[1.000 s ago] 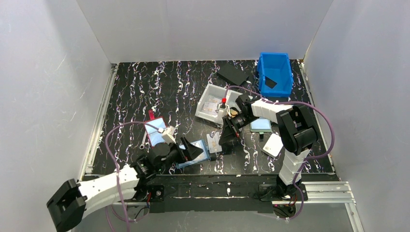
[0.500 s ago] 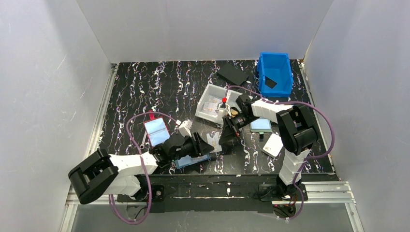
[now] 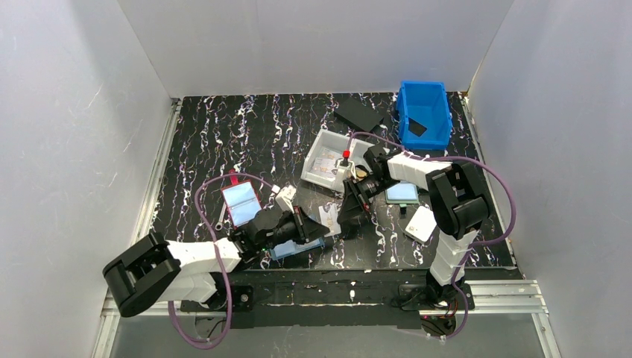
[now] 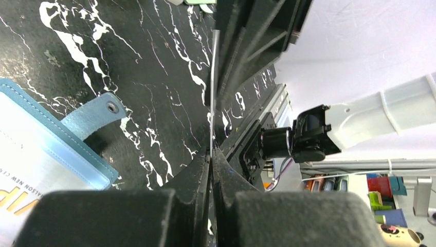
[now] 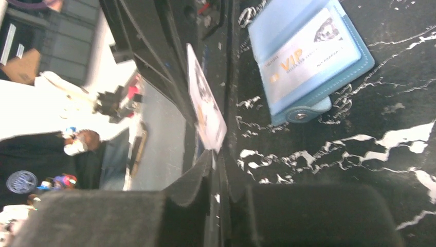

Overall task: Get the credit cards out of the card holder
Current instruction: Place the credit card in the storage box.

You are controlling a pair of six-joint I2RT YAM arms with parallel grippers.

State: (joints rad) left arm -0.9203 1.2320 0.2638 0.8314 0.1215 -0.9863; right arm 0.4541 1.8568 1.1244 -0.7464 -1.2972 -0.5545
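Left claw (image 4: pixel 212 152) clamping shut on thin edge of credit card (image 5: pixel 205 103). Card holder (image 3: pixel 292 250) lying open and flat on table (image 3: pixel 223 134) just beneath that claw, long axis running left-right, small tab pointing toward right claw. Credit card held about level above table, long axis running front to back. Right claw (image 5: pixel 216 159) fingers sitting nearly together at card's opposite edge; cannot tell whether gripping.

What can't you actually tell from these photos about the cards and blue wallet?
- Top view: the card holder is mostly covered by the left fingers.
- Left wrist view: the held credit card shows edge-on, face unseen; the card holder runs off the left edge.
- Right wrist view: the card's print is blurred; cards left inside cannot be counted.
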